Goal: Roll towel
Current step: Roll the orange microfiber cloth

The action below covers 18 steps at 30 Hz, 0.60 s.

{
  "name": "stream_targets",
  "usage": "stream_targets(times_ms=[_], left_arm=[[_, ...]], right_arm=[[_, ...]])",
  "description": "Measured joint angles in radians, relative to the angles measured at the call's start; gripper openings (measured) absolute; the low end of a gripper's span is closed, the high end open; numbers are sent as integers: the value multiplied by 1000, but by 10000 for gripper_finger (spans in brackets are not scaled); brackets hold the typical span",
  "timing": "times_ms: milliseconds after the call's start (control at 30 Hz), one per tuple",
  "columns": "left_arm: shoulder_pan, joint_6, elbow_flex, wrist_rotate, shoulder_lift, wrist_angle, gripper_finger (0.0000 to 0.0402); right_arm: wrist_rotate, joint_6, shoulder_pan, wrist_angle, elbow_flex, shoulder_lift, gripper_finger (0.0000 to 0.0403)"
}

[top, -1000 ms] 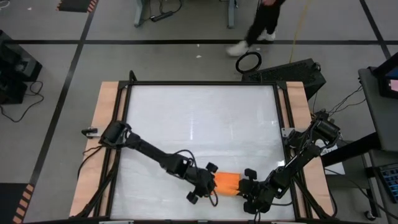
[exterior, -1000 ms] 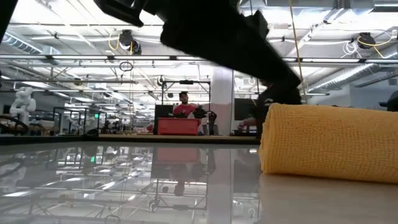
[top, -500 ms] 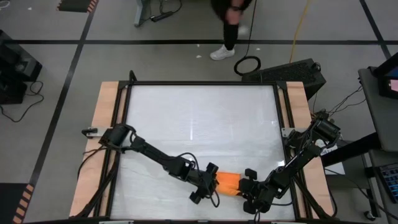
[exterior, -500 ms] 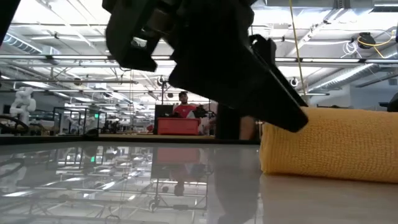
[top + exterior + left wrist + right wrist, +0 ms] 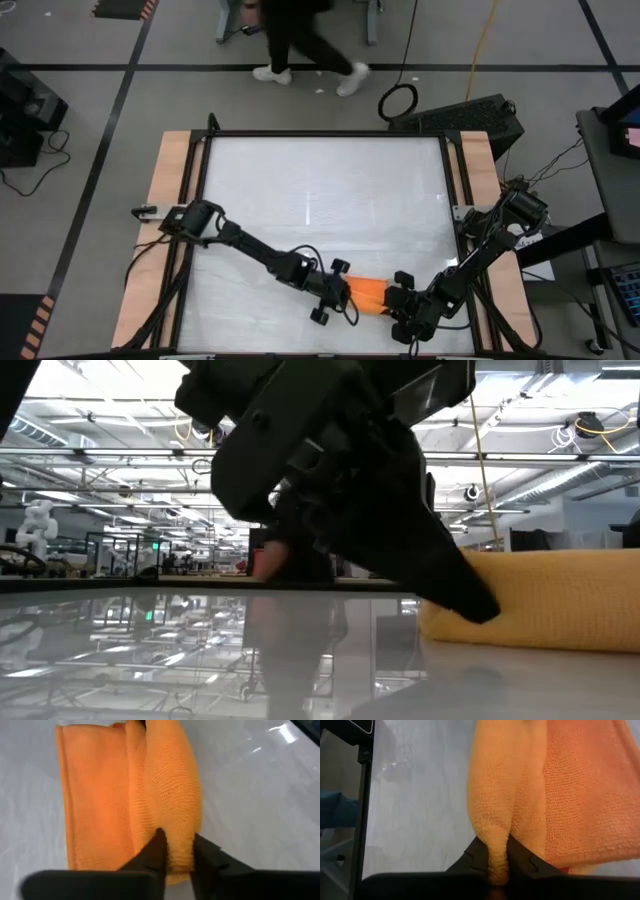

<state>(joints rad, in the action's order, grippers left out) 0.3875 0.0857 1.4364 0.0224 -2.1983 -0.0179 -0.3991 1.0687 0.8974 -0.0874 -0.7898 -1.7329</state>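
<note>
The orange towel (image 5: pixel 366 291) lies partly rolled on the white table near its front edge, between my two grippers. In the low view the towel (image 5: pixel 550 600) is a thick roll resting on the table top. My left gripper (image 5: pixel 346 293) is at the roll's left end and is shut on it; in the low view this gripper (image 5: pixel 455 585) covers that end. My right gripper (image 5: pixel 393 298) is at the roll's right end, shut on a ridge of the cloth. My left gripper pinches the thick rolled ridge (image 5: pixel 176 845) at the towel's left end between its two fingers (image 5: pixel 158 851). It comes in low from the table's left and along the roll. The flatter part of the towel lies on the table beside the ridge. My right gripper pinches a rounded fold (image 5: pixel 496 851) of several layers at the towel's right end between its two fingers (image 5: pixel 519 856). It comes from the table's right, along the roll. The cloth beside the fold lies spread on the table.
The white table top (image 5: pixel 320 200) stretches bare toward the far edge, framed by a black rail and wooden side strips (image 5: pixel 170 200). A person's legs (image 5: pixel 300 50) cross the floor beyond the far edge. A dark case (image 5: pixel 460 115) stands off the far right corner.
My left gripper has come down and moved right onto the towel's left end, taking hold of the rolled ridge. The towel has stayed in place. Beyond the table a person has walked from right to left.
</note>
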Motion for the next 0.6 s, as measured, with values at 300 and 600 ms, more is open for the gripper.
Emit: stream_targets(times_ms=[300,600], left_arm=[[-77,-185,0,-209,0,15,20],[-170,-388,-2,-442,-2,4,18]], right_arm=[[28,24,0,-10,2,44,81],[-1,-15,3,-85,2,126,146]])
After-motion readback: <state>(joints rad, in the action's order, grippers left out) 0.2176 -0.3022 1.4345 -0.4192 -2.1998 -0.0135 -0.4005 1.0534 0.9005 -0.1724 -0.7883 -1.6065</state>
